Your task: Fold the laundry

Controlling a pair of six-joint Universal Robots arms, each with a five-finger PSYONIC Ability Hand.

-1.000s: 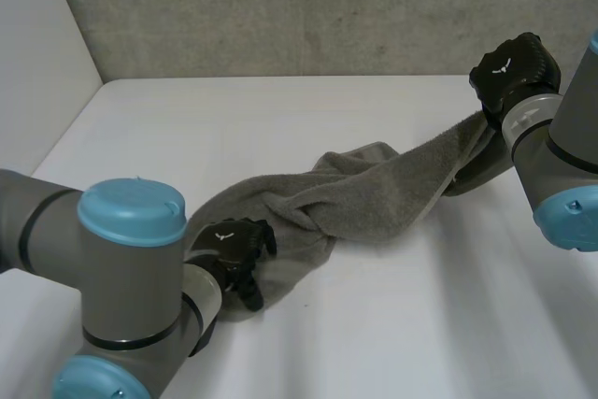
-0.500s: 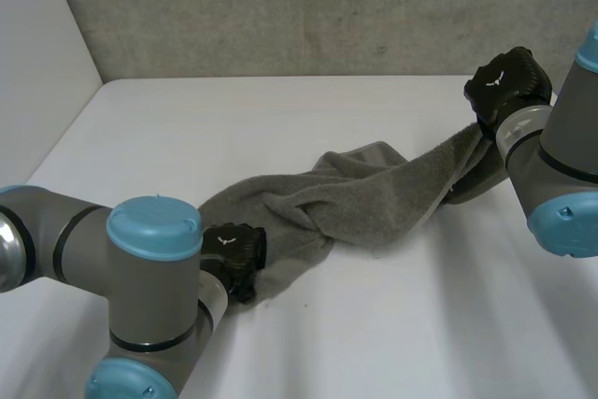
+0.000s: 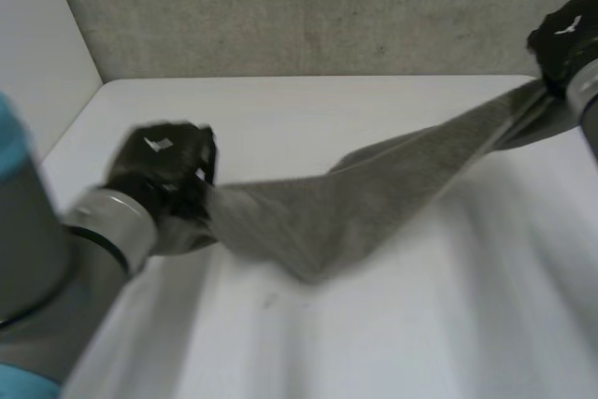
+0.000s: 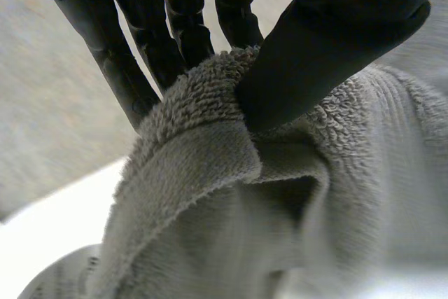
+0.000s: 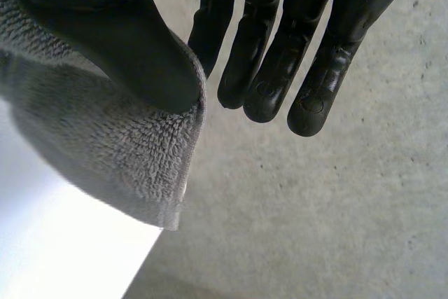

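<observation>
White table [image 3: 420,324] underneath, pretty bare. The grey towel [image 3: 374,193] is strung out above it between both hands, sagging in the middle, low point close to the tabletop. Left hand [image 3: 163,175] has one end, thumb clamping a bunched terry edge against its fingers. Right hand [image 3: 565,39], raised at the far side, pinches a corner between thumb and one finger, the rest straight.

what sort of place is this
Likely a robot lab, not a home: a white table, a concrete wall behind it, and the left hand and right hand holding a grey towel.
</observation>
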